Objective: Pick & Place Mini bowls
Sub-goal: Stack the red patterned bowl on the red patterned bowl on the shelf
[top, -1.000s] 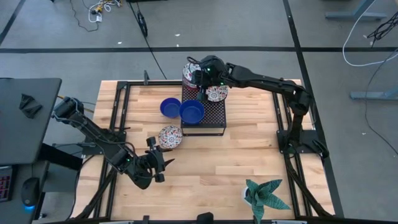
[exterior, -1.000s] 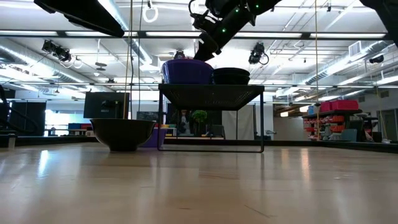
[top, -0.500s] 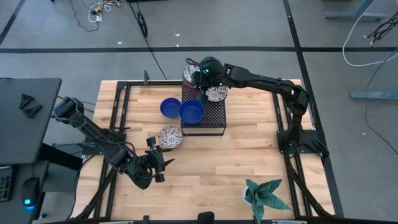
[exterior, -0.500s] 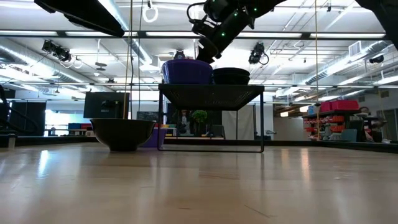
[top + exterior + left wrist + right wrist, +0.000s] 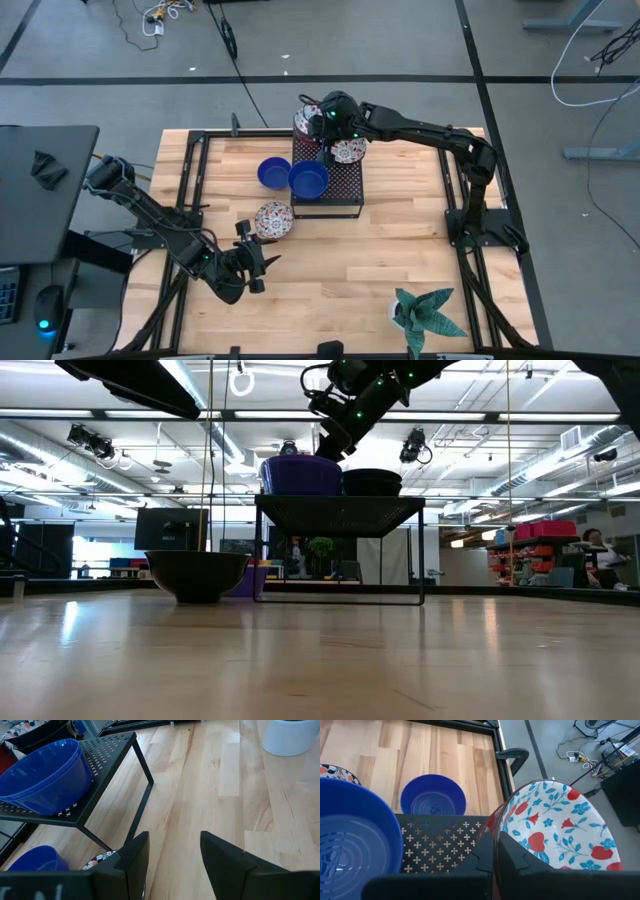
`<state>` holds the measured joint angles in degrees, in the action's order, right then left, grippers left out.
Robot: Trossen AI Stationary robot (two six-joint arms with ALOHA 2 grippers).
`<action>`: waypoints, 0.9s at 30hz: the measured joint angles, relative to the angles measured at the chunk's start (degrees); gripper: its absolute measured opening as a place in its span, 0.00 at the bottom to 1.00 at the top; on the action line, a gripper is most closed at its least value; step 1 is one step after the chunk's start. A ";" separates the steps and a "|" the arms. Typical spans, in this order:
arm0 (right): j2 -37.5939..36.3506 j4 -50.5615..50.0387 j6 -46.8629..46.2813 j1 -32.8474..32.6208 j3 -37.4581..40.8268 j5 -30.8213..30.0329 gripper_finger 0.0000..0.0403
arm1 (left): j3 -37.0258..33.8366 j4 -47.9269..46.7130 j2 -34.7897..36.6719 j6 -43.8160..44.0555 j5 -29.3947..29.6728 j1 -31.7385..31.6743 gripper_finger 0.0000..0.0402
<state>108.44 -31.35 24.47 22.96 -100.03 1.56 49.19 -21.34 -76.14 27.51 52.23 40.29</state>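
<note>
My right gripper (image 5: 322,121) is over the far-left corner of the black perforated rack (image 5: 340,190), shut on a white bowl with red and blue flowers (image 5: 306,114) (image 5: 555,830). On the rack sit a blue bowl (image 5: 309,179) and a second patterned bowl (image 5: 348,151). Another blue bowl (image 5: 271,172) and a patterned bowl (image 5: 274,220) stand on the table left of the rack. My left gripper (image 5: 252,262) (image 5: 172,850) is open, well above the table near that patterned bowl, touching nothing. My right gripper holds the flowered bowl by its rim (image 5: 501,818), on the side facing the gripper. One finger (image 5: 517,855) is inside the bowl and the other outside. The bowl's inside faces up; whether its base touches the rack is hidden.
A green paper plant in a white pot (image 5: 428,315) (image 5: 290,735) stands near the table's near right corner. The wood between the rack and the near edge (image 5: 340,270) is bare. In the low view the rack (image 5: 338,510) stands on thin legs, with a bowl (image 5: 197,573) beside it.
My right gripper, with the flowered bowl in it, has held still over the rack's far end. My left arm has not moved.
</note>
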 joint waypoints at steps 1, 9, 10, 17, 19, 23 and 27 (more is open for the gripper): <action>0.00 0.00 0.00 0.00 0.00 0.00 0.02 | 0.00 0.00 0.00 0.00 0.00 0.00 0.45; 1.57 -0.17 0.44 0.24 0.00 0.00 0.02 | 0.00 0.11 0.00 0.00 0.00 0.00 0.45; 1.76 0.01 0.78 0.31 0.00 -0.29 0.02 | 0.00 0.13 0.00 0.00 -0.02 0.00 0.45; 2.08 0.46 0.14 0.50 -0.04 -0.13 0.03 | 0.00 0.17 0.00 0.16 -1.25 0.02 0.45; 2.08 0.37 -0.02 0.51 -0.04 -0.07 0.05 | 0.02 0.24 0.00 0.27 -1.25 0.02 0.45; 2.14 0.29 -0.22 0.52 -0.02 -0.04 0.13 | 0.00 0.33 0.00 0.31 -1.27 0.02 0.45; 1.44 -0.10 -0.17 0.56 0.01 -0.01 0.21 | 0.00 0.30 0.00 0.28 -1.27 0.02 0.45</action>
<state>109.88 -31.46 24.30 23.52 -100.02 1.55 49.19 -21.04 -76.14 27.79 50.96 40.32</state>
